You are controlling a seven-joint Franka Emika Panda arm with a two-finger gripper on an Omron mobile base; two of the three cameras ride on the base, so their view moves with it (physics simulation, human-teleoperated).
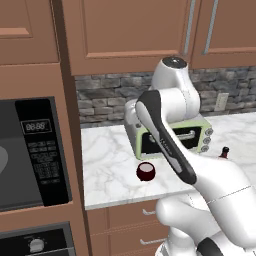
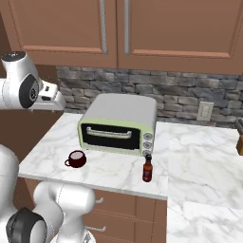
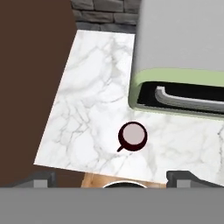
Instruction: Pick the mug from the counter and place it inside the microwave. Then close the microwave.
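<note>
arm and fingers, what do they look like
The arm is glossy white with rounded, bulbous links; a dark grey cap tops one joint, and a long dark panel runs along one link. Dark joint rings show near the base. No cables are visible. The fingers are small, blocky and dark grey, with lighter grey faces.

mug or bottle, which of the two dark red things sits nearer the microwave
The mug: it sits left of the toaster oven, toward the microwave. The black-capped bottle stands far right.
</note>
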